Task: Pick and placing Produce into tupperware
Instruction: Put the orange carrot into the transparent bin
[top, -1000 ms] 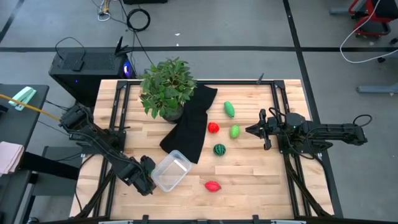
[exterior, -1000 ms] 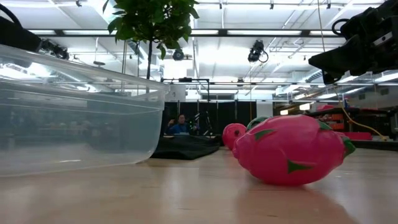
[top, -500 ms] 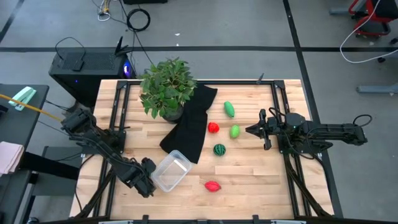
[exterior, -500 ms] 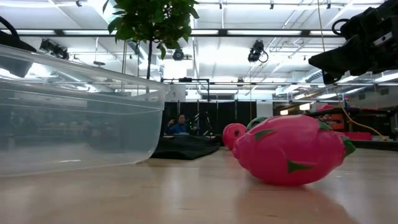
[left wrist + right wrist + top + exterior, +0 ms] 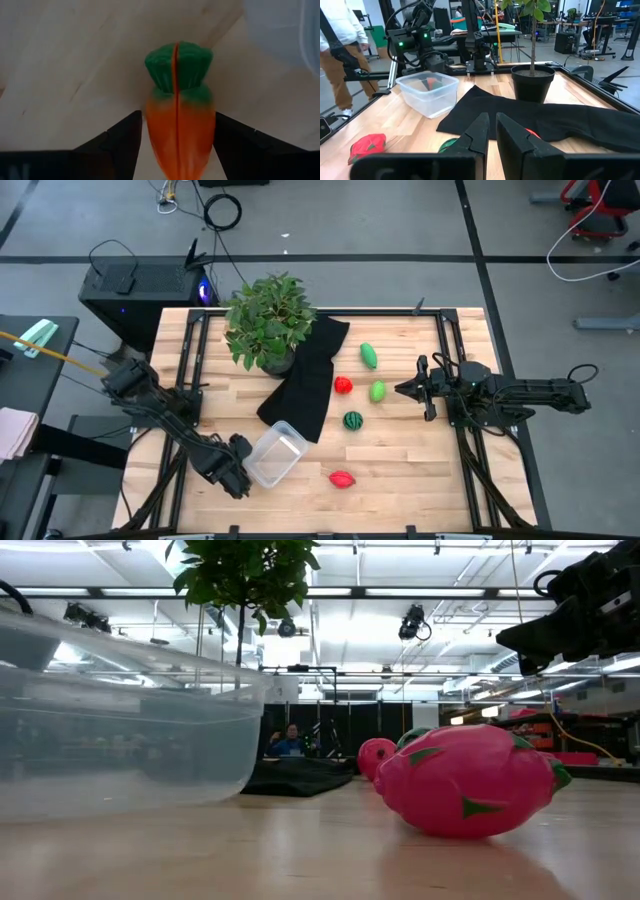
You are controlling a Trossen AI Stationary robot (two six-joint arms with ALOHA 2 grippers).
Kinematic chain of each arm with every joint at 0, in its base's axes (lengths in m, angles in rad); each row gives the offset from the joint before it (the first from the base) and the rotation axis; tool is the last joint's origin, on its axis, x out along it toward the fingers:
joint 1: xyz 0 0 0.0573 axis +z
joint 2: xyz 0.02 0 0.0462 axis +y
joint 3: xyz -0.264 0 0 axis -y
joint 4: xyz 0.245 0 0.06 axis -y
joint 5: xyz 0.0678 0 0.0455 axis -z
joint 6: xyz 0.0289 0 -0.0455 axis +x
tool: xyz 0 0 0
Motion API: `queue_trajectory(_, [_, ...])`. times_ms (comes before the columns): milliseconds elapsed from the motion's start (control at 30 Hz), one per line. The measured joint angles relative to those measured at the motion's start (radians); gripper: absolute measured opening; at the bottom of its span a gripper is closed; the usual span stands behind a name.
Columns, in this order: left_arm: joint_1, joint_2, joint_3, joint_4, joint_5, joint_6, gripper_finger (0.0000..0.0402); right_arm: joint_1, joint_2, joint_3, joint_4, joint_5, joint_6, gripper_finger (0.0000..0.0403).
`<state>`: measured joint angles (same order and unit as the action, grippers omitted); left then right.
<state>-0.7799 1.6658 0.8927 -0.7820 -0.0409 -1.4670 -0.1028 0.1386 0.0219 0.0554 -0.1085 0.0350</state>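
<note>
A: Five toys are seen loose on the table [image 5: 400, 470] in the high view: long green one [image 5: 369, 355], red one [image 5: 343, 385], light green one [image 5: 378, 391], dark green striped one [image 5: 352, 420] and a second red one [image 5: 342, 478] nr the front edge.

B: And the carrot [image 5: 179, 120]?

A: Betw. the open left gripper [image 5: 237, 472] fingers, not yet gripped, leafy end fwd, per the left wrist view. The gripper is placed just beside the tupperware [image 5: 274, 454], at its left corner.

B: Tupperware position?

A: Set at front left of the table, just by the black cloth [image 5: 305, 380]. Seen close up at left in the low view [image 5: 120, 720]; the second red toy [image 5: 468, 780] lies well apart from it.

B: Right side?

A: Right gripper [image 5: 424, 388] is parked at the table's right, near the light green toy. Fingers [image 5: 475, 136] are nearly closed, only a slim gap betw. them, nothing held.

B: Other items?

A: A potted plant [image 5: 268, 320] is placed at the back, at the cloth's edge.
</note>
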Motion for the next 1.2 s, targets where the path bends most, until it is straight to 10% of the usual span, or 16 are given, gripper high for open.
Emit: queue_trajectory(1200, [0.026,0.009,0.083,-0.135,0.12,0.123,0.0194,0.0,0.0,0.0,0.0,0.0,0.015,0.0041])
